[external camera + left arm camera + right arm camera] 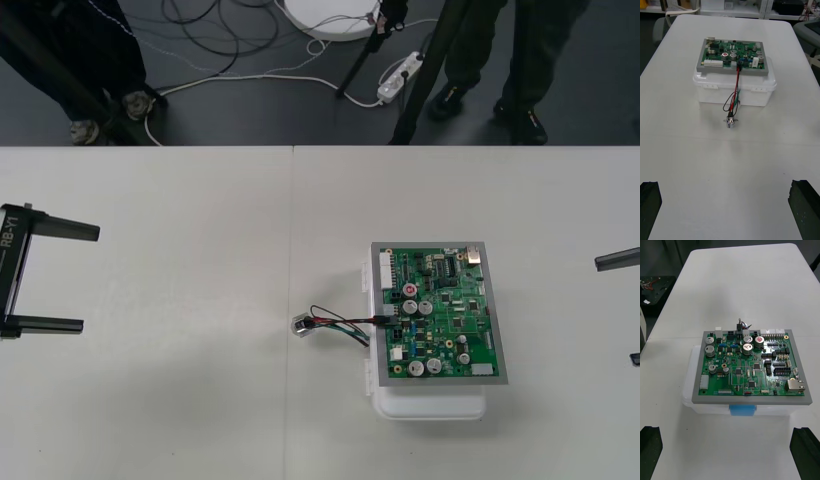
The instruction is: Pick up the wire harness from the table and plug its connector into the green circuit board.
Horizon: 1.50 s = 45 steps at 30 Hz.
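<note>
The wire harness point(345, 325) juts out above the table point(180, 300) and ends at the green board point(440, 310), well apart from both grippers. The board sits on a white base point(430, 405) right of the table's middle.

The left gripper point(90, 278) waits at the left edge with its fingers spread wide. The right gripper point(614, 310) is at the right edge, also spread, and neither holds anything.

The black plug point(739, 67) appears to be seated in a connector on the board's left edge. The round metal socket point(303, 325) hangs in the air just beside the base.

I judge the plugging done, so what remains is a check. To do it well, keep both arms out at the sides, away from the loose wires, because a snag could pull the plug out.

The left wrist view shows the red, black and green wires reaching out through the air to the socket. The right wrist view, from the opposite side, shows the plug standing upright among the edge connectors. The front view gives the layout from above.
</note>
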Each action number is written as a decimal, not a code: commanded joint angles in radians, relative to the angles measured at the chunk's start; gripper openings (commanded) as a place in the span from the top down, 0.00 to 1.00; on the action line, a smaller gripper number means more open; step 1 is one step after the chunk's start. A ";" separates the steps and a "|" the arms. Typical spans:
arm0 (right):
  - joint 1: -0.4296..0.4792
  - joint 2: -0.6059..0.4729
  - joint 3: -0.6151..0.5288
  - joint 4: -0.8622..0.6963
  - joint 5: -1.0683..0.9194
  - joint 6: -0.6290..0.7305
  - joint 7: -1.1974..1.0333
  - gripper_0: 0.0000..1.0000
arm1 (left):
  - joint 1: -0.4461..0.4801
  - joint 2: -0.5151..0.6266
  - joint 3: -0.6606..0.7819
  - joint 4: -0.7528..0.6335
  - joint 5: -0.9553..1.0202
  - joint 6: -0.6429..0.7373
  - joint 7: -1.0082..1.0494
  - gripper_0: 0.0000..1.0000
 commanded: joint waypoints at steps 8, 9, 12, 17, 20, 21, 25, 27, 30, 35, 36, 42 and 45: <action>0.001 -0.043 -0.068 -0.023 -0.003 -0.050 -0.110 0.00 | 0.090 -0.014 0.030 -0.044 0.027 -0.038 0.064 0.00; 0.004 -0.042 -0.068 -0.022 -0.005 -0.050 -0.107 0.00 | 0.091 -0.014 0.030 -0.044 0.028 -0.038 0.067 0.00; 0.010 -0.035 -0.069 -0.023 -0.002 -0.050 -0.102 0.00 | 0.091 -0.014 0.030 -0.044 0.028 -0.038 0.071 0.00; 0.035 -0.035 -0.083 -0.023 -0.002 -0.048 -0.099 0.00 | 0.101 -0.014 0.028 -0.046 0.028 -0.038 0.085 0.00; 0.038 -0.035 -0.089 -0.023 -0.002 -0.048 -0.094 0.00 | 0.107 -0.014 0.028 -0.046 0.028 -0.038 0.090 0.00; 0.038 -0.035 -0.089 -0.022 -0.002 -0.048 -0.094 0.00 | 0.107 -0.014 0.028 -0.046 0.028 -0.038 0.093 0.00; 0.038 -0.035 -0.089 -0.023 -0.002 -0.048 -0.094 0.00 | 0.108 -0.013 0.028 -0.046 0.028 -0.038 0.099 0.00; 0.038 -0.035 -0.089 -0.022 0.000 -0.048 -0.094 0.00 | 0.108 -0.014 0.028 -0.046 0.027 -0.038 0.103 0.00; 0.038 -0.035 -0.092 -0.019 -0.002 -0.048 -0.094 0.00 | 0.108 -0.014 0.028 -0.046 0.022 -0.038 0.106 0.00; 0.038 -0.035 -0.092 -0.019 -0.002 -0.048 -0.094 0.00 | 0.108 -0.014 0.028 -0.046 0.016 -0.038 0.114 0.00; 0.038 -0.035 -0.092 -0.019 -0.002 -0.048 -0.094 0.00 | 0.107 -0.014 0.028 -0.046 0.017 -0.038 0.116 0.00; 0.038 -0.035 -0.092 -0.019 -0.002 -0.048 -0.094 0.00 | 0.104 -0.014 0.028 -0.046 0.014 -0.038 0.116 0.00; 0.038 -0.035 -0.092 -0.019 -0.002 -0.048 -0.094 0.00 | 0.104 -0.014 0.028 -0.046 0.014 -0.038 0.116 0.00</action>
